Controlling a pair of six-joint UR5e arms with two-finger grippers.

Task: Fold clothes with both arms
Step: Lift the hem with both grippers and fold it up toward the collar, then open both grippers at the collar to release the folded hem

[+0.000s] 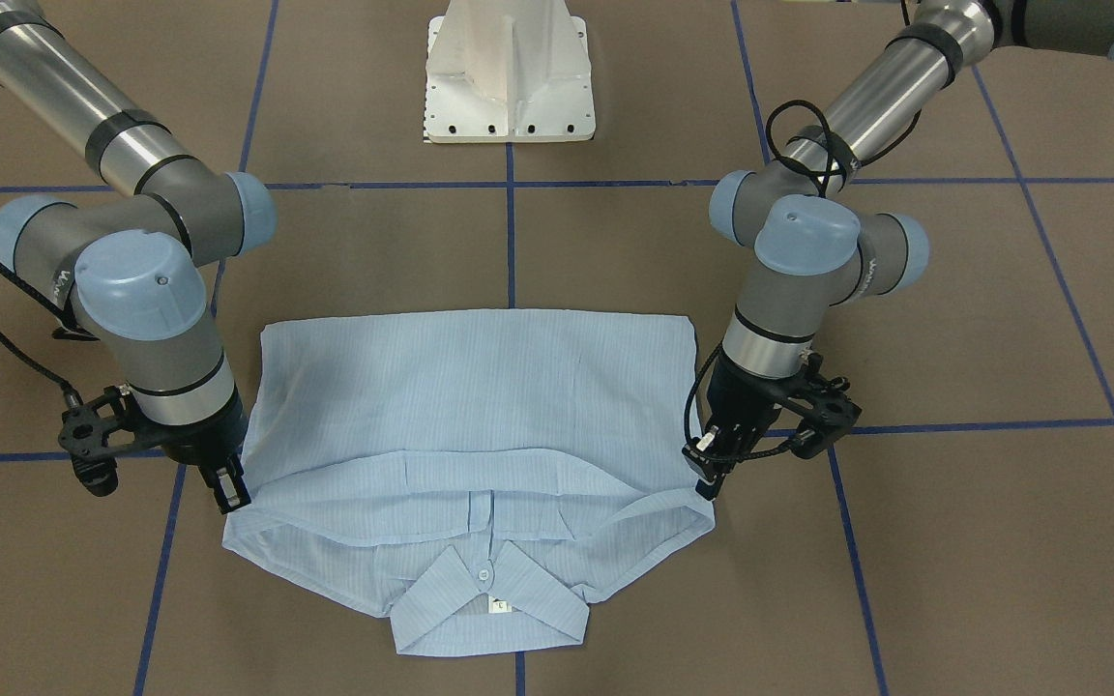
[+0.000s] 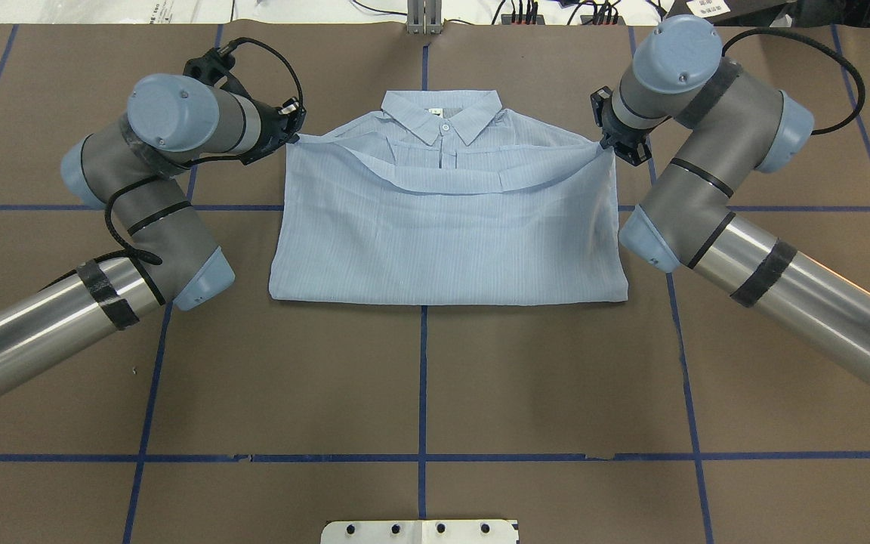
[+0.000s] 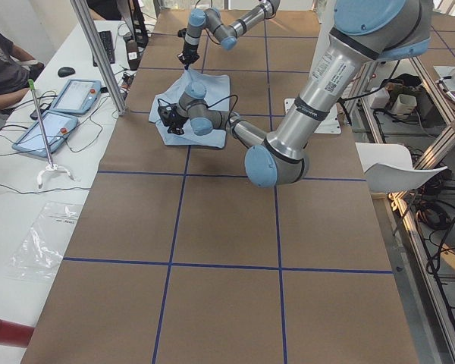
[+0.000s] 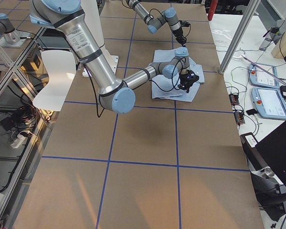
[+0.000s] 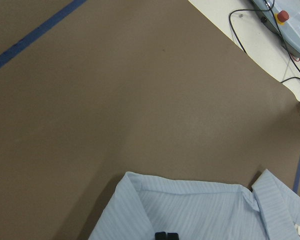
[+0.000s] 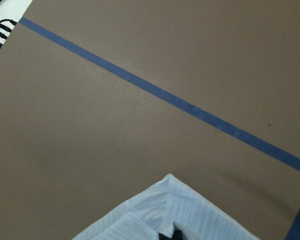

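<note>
From the front-facing view, the shirt (image 1: 480, 387) lies flat on the table (image 1: 953, 561) toward the operators' long edge, with its collar (image 1: 489, 599) nearest that edge. The lower half is doubled up over the chest. The hem (image 1: 480, 459) sags in a curve between two lifted corners, and the left gripper (image 1: 707, 478) and right gripper (image 1: 231, 491) stand one at each corner.

The overhead view adds that each hem corner runs to a point inside a gripper, so both look clamped on the cloth. The fold nearer the robot lies straight.

In the two side views the shirt is small, about midway along the table's length, and nothing of either grip can be read.

The left wrist view shows black fingertips (image 5: 161, 235) pressed together on the fabric. In the right wrist view a pinched corner hides most of the tips (image 6: 170, 234).

The cloth looks thin, light and limp. It will likely droop and slide, so the stitched hem corners seem the best hold, kept level with each other.
</note>
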